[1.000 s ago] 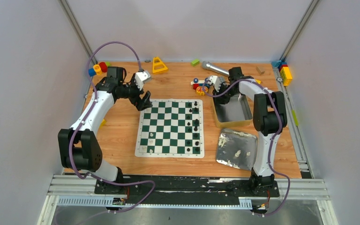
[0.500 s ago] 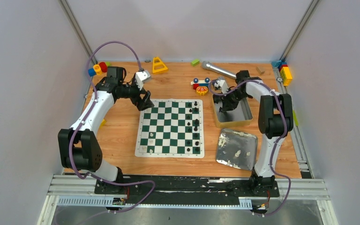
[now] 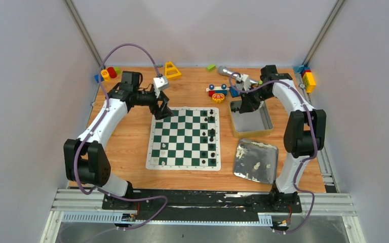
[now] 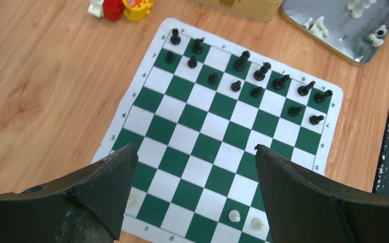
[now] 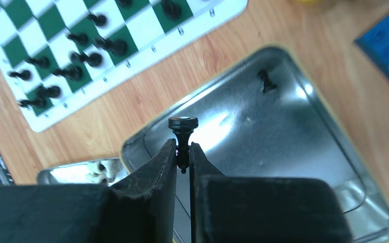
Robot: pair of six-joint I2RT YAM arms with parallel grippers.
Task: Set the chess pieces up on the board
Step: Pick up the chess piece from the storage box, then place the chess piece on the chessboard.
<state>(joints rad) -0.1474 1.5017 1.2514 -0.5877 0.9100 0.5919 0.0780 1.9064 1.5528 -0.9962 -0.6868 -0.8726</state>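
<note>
The green-and-white board (image 3: 152, 164) lies mid-table. Several black chess pieces (image 3: 211, 134) stand along its right side, and a few white ones (image 3: 163, 147) near its left. My left gripper (image 3: 163, 110) hovers over the board's far-left corner, open and empty. In the left wrist view its jaws (image 4: 194, 148) frame the board (image 4: 218, 136) and two white pieces (image 4: 234, 216). My right gripper (image 3: 244, 103) is over the silver tin (image 3: 269, 129), shut on a black piece (image 5: 183, 129) that sticks out past the fingertips (image 5: 168, 152). Another black piece (image 5: 266, 81) lies in the tin.
A silver lid (image 3: 243, 171) with several white pieces (image 3: 256, 165) lies near the tin's front. Toys sit along the far edge: a yellow triangle (image 3: 171, 70), a toy car (image 3: 216, 91), a silver cylinder (image 3: 229, 73), and coloured blocks far left (image 3: 106, 73) and far right (image 3: 308, 78).
The right arm has swung its elbow to the right, and its shut gripper has risen from inside the tin to above it. The left gripper has shifted right, towards the board's corner.
</note>
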